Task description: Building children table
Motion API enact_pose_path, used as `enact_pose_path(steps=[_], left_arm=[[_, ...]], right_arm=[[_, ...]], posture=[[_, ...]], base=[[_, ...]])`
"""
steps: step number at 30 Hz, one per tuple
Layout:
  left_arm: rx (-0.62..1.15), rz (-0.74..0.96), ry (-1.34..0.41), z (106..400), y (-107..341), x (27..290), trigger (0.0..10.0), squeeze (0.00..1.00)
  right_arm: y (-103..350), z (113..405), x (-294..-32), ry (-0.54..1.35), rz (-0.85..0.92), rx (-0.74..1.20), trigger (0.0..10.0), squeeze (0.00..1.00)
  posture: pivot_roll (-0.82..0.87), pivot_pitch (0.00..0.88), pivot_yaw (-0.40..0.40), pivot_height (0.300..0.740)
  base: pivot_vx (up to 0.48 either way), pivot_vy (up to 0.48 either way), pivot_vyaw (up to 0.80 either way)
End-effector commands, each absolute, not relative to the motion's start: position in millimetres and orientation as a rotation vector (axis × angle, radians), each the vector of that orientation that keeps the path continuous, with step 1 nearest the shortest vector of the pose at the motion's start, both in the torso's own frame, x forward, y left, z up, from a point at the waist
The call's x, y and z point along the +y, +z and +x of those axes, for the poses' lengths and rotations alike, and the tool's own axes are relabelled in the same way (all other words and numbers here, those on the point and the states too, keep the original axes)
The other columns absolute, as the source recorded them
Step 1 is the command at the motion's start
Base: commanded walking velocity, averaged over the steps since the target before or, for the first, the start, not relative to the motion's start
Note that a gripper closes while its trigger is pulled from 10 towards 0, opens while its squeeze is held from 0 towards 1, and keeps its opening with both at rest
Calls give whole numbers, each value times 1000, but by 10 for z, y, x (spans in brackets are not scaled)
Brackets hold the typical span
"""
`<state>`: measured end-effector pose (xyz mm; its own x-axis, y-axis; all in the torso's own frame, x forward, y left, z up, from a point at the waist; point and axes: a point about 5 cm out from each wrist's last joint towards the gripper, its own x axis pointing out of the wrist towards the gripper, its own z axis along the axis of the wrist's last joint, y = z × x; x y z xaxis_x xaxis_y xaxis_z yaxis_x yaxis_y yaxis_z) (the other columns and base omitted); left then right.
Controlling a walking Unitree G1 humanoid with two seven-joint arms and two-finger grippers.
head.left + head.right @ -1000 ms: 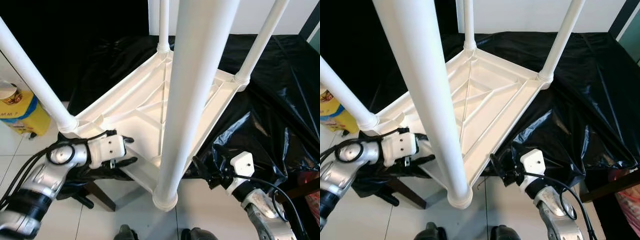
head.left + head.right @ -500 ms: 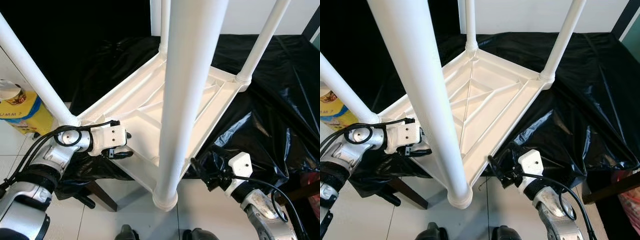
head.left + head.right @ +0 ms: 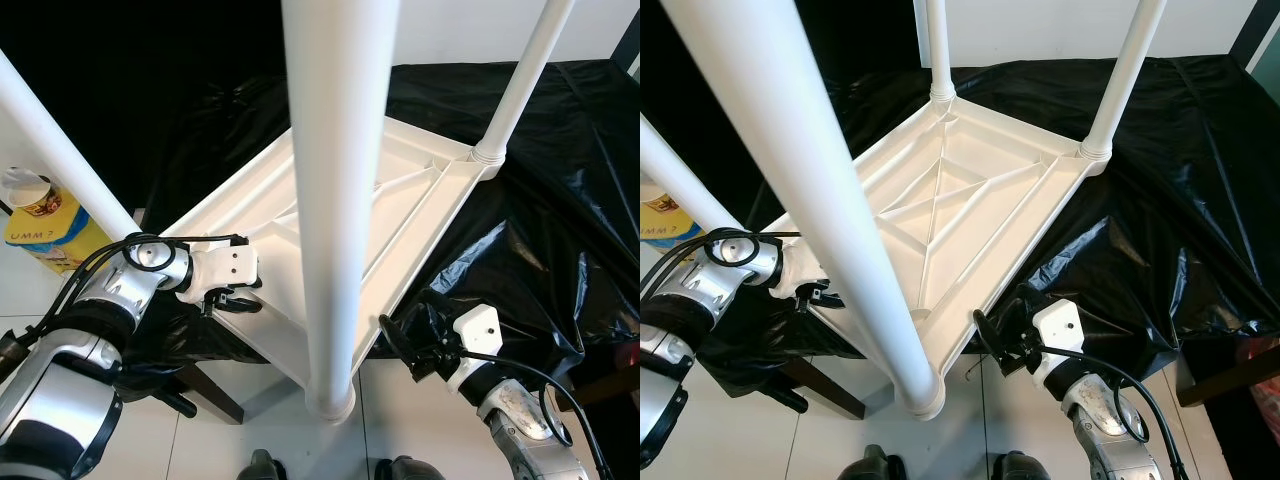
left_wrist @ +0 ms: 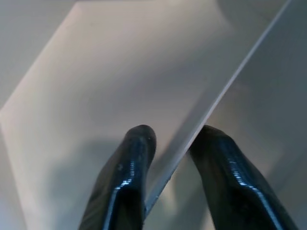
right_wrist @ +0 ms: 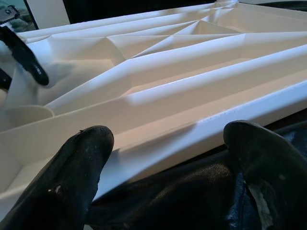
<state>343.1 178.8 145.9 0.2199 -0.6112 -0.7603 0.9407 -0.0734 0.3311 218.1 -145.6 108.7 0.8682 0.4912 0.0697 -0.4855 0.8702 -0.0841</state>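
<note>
- White table (image 3: 970, 210) lies upside down on black sheet (image 3: 1160, 200), legs up.
- Left gripper (image 3: 232, 297) straddles a thin rib inside its near-left rim.
- Right gripper (image 3: 992, 343) spread wide at near edge, holding nothing.

The head's two eyes looked steeply down at the upturned white table (image 3: 330, 230), legs toward twelve o'clock. Both wrist cameras sat very close, sharing its ribbed underside.
</note>
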Motion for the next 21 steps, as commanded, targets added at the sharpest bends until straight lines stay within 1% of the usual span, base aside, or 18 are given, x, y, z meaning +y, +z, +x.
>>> enact_pose_path(steps=[1,4,5,7,8,11,17,18,20,21], left_arm=[[573,887,-1359,3333,1198,1880,0,0],[572,759,-1303,3353,1162,1848,0,0],[572,759,-1303,3353,1162,1848,0,0],[565,690,-1266,3368,1142,1838,0,0],[565,690,-1266,3368,1142,1838,0,0],[534,604,-1218,3371,1114,1804,0,0],[470,564,-1188,3365,1119,1717,0,0],[436,550,-1186,3354,1126,1656,10000,0],[354,552,-1179,3328,1147,1540,10000,0],[354,552,-1179,3328,1147,1540,10000,0]], right_arm=[[1059,2162,-1432,515,-63,-71,10000,0],[1067,2189,-1426,504,-63,-77,10000,0],[1067,2189,-1426,504,-63,-77,10000,0],[1078,2211,-1405,500,-60,-83,10000,0],[1078,2211,-1405,500,-60,-83,10000,0],[1093,2223,-1361,505,-53,-90,10000,0],[1101,2231,-1336,506,-51,-94,10000,0],[1101,2235,-1330,505,-48,-95,10000,0],[1094,2240,-1322,499,-46,-95,10000,0],[1094,2240,-1322,499,-46,-95,10000,0]], posture=[[-29,153,65,740],[-29,153,65,740],[-29,153,65,740],[-28,155,64,740],[-28,155,64,740],[-26,155,62,740],[-22,157,60,740],[-21,157,58,740],[-19,157,54,740],[-19,157,54,740]], base=[[0,0,0],[0,0,0],[0,0,0],[0,0,0],[0,0,0],[0,0,0],[0,0,0],[0,0,0],[0,0,0],[0,0,0]])
